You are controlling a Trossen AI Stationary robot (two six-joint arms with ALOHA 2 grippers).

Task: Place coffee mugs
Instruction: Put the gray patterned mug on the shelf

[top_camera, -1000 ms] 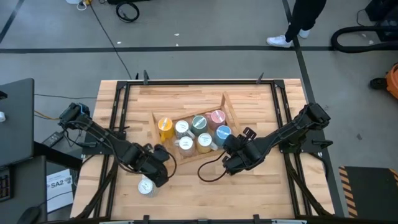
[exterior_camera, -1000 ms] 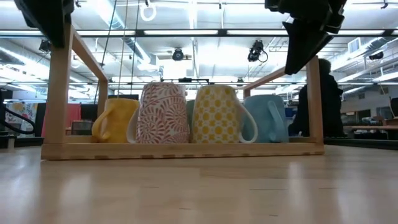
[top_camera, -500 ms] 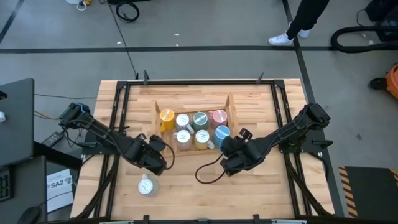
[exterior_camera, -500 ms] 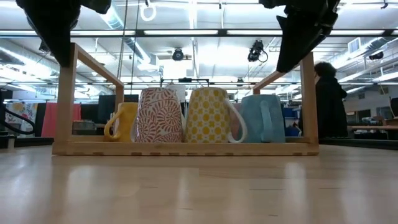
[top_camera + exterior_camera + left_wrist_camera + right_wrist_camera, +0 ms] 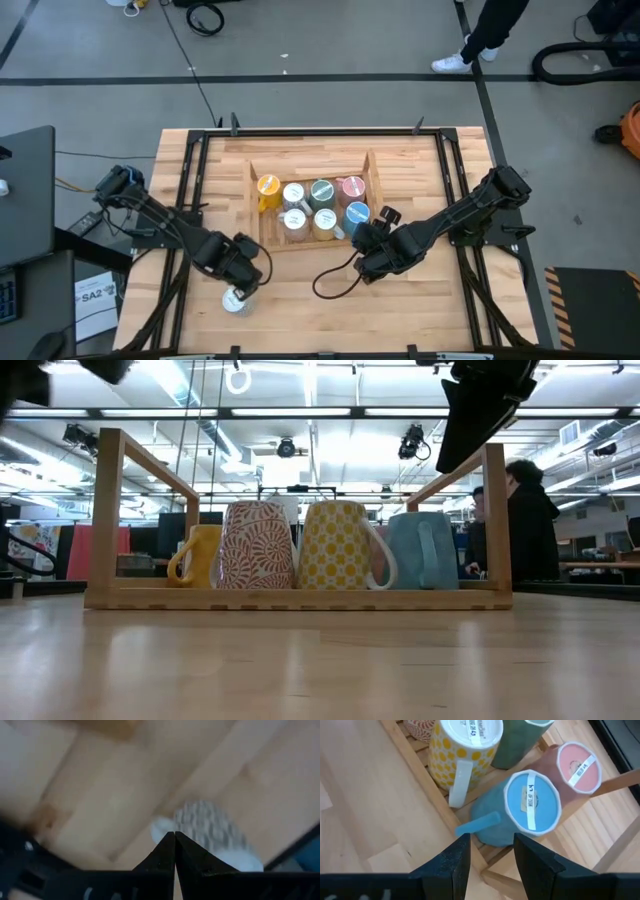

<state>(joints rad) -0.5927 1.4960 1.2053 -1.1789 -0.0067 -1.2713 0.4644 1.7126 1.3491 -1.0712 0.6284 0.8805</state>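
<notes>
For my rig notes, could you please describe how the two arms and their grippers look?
Both arms are dark, slim and jointed. A black cable loops from the right gripper onto the table. The left gripper has dark, wedge-shaped fingers.

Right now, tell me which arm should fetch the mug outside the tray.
Left. The left gripper is just above the loose grey mug, fingers shut. The right gripper is open at the tray.
</notes>
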